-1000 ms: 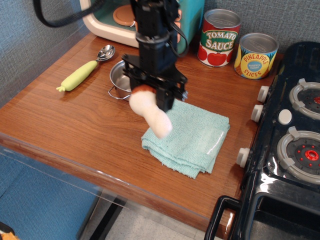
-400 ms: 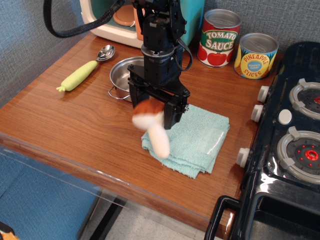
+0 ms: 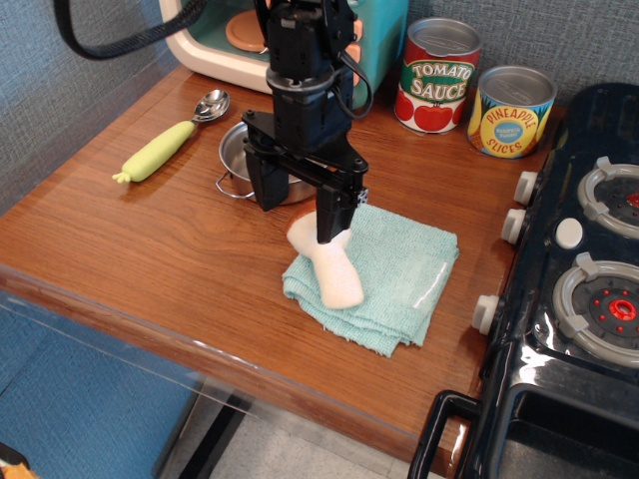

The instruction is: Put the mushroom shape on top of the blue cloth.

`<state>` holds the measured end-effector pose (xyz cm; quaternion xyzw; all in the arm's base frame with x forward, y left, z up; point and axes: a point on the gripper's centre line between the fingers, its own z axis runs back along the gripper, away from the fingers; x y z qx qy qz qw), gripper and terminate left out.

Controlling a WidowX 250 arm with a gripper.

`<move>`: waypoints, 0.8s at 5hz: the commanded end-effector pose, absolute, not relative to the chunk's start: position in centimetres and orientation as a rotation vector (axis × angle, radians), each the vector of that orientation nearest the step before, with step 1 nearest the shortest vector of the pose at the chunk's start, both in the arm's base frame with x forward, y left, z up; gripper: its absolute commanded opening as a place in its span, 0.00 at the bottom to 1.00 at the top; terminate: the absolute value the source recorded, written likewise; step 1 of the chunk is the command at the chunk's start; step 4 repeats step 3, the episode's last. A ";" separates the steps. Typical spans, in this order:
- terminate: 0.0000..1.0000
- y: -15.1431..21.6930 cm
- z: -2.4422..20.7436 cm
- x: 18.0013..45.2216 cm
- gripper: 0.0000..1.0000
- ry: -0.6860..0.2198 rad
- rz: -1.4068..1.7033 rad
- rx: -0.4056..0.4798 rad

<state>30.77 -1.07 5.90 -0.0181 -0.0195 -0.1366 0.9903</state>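
Observation:
The mushroom shape point(image 3: 331, 271) lies on its side on the left part of the blue cloth point(image 3: 399, 264), white stem pointing toward the front. Its cap end is partly hidden behind one finger. My gripper point(image 3: 297, 205) is open just above the cap end. One finger point(image 3: 262, 185) stands left of the mushroom and the other finger point(image 3: 332, 215) is over its cap. The gripper holds nothing.
A steel pan point(image 3: 238, 150) sits behind the gripper, with a green-handled spoon point(image 3: 165, 145) to its left. A tomato sauce can point(image 3: 437, 75) and a pineapple can point(image 3: 511, 110) stand at the back. A toy stove point(image 3: 589, 279) fills the right side. The table's front edge is near the cloth.
The gripper lowered the mushroom over the cloth's left edge, then opened. The mushroom now rests on the cloth, free of the fingers.

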 end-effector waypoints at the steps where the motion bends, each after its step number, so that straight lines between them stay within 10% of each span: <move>1: 0.00 0.2 10.4 32.2 1.00 -0.141 -0.265 0.007; 2: 0.00 0.2 10.4 32.2 1.00 -0.141 -0.265 0.007; 3: 1.00 0.2 10.4 32.2 1.00 -0.141 -0.265 0.007; 4: 1.00 0.2 10.4 32.2 1.00 -0.141 -0.265 0.007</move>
